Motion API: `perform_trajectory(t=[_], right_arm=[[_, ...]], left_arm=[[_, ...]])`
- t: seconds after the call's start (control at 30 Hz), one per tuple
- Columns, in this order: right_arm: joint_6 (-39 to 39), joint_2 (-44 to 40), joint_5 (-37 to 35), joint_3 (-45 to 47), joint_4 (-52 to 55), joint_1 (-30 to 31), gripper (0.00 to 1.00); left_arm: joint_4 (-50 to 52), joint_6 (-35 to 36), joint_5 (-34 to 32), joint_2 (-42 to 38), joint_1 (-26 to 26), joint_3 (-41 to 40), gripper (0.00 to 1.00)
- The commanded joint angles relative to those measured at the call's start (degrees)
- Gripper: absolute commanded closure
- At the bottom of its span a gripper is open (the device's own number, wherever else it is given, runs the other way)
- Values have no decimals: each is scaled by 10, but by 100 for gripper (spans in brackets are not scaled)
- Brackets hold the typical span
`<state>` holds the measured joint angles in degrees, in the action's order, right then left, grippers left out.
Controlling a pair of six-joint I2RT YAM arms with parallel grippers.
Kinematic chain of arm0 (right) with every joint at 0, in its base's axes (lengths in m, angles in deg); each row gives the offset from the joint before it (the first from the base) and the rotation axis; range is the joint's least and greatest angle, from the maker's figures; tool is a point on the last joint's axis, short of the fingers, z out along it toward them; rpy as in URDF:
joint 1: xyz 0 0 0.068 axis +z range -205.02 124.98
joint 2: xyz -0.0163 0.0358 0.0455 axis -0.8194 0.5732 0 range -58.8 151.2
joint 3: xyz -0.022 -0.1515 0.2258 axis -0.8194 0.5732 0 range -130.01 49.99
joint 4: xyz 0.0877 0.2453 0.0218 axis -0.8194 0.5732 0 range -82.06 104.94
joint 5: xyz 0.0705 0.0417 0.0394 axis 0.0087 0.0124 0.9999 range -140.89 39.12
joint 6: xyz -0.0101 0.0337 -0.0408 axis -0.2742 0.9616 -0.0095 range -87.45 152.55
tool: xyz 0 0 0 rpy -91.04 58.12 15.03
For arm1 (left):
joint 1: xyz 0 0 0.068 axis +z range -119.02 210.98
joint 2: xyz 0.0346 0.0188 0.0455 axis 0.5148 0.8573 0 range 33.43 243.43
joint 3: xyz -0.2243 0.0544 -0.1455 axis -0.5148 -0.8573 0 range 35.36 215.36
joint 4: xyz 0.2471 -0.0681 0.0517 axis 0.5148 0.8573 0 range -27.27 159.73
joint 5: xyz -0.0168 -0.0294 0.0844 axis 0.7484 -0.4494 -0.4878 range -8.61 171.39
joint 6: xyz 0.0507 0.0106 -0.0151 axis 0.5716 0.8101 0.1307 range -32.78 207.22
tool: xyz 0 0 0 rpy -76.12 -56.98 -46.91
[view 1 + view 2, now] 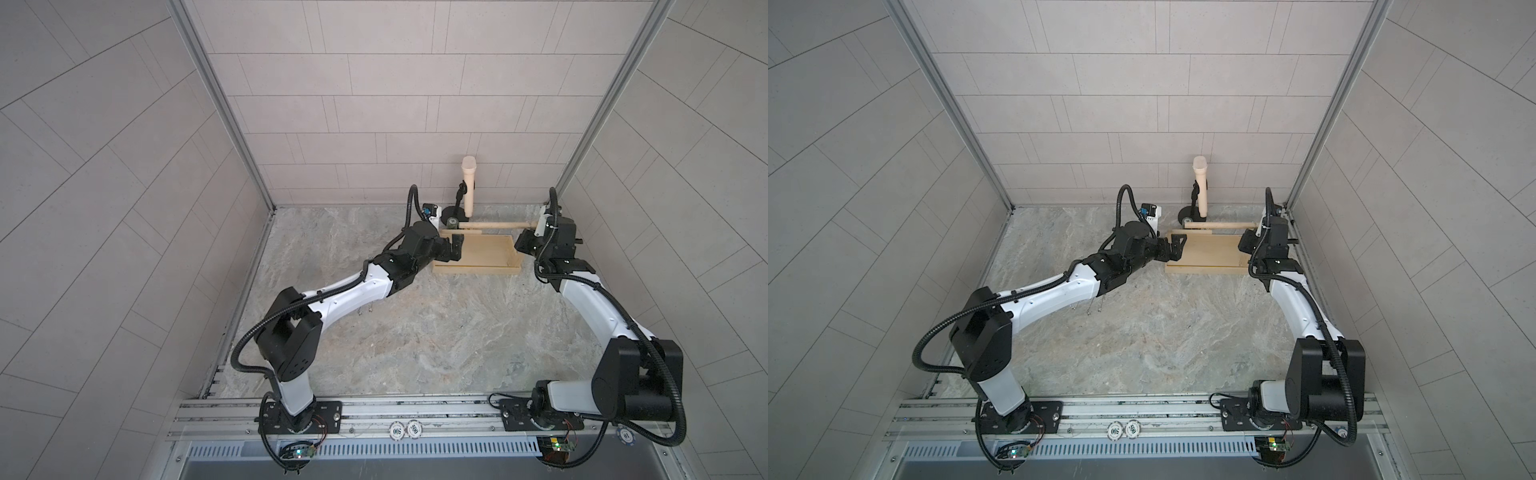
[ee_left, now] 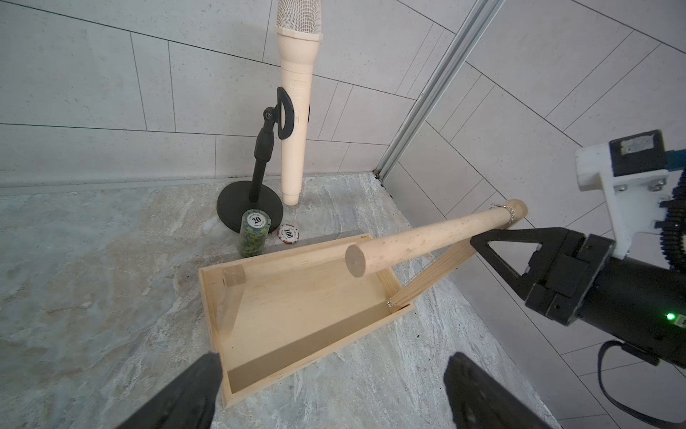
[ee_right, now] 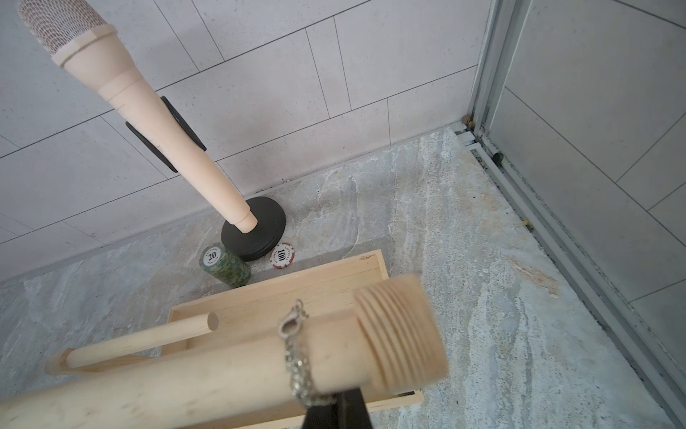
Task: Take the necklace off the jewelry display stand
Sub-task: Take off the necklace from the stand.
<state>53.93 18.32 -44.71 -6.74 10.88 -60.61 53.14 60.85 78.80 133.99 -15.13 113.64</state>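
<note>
Spread wide and empty at 9 o'clock of the stand (image 1: 478, 259): the left pincer (image 1: 451, 250), hovering over that end of the wooden tray (image 2: 297, 308), touching nothing as far as visible. Stand itself at about 1 o'clock on the tabletop (image 1: 415, 332), with a microphone (image 1: 468, 183) and some poker chips (image 2: 254, 237) just behind at 12 o'clock. Running from 9 to 3 o'clock above the tray: two round bars (image 1: 494, 225), one smooth along most of its length, ridged at the 3 o'clock tip. Looped over the bar just short of those ridges (image 3: 397, 334): the necklace (image 3: 297, 356), a thin silvery chain with a small clasp (image 3: 291, 328) on top, hanging down toward the tray. Pressed together right under the bar at 3 o'clock: the right pincer (image 2: 482, 243), seemingly pinching the hanging chain, though hidden at the very tips. Likely very light, limp and slinky, not stiff at all, so prone to slipping from a loose grip and snagging on the ridges. Best taken low on the hanging strands, both together, away from the clasp; then drawn gently toward 3 o'clock and off the tip, without tugging hard enough to snap a link or tip the light stand.
</note>
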Motion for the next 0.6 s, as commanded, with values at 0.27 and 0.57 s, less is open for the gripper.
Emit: perform_trajectory(t=[0.27, 0.57], right_arm=[[2, -30, -10, -56, 56, -2, 100], [9, -39, 14, -99, 92, 0, 100]], left_arm=[[2, -19, 6, -18, 3, -9, 0], [4, -76, 38, -16, 27, -13, 0]])
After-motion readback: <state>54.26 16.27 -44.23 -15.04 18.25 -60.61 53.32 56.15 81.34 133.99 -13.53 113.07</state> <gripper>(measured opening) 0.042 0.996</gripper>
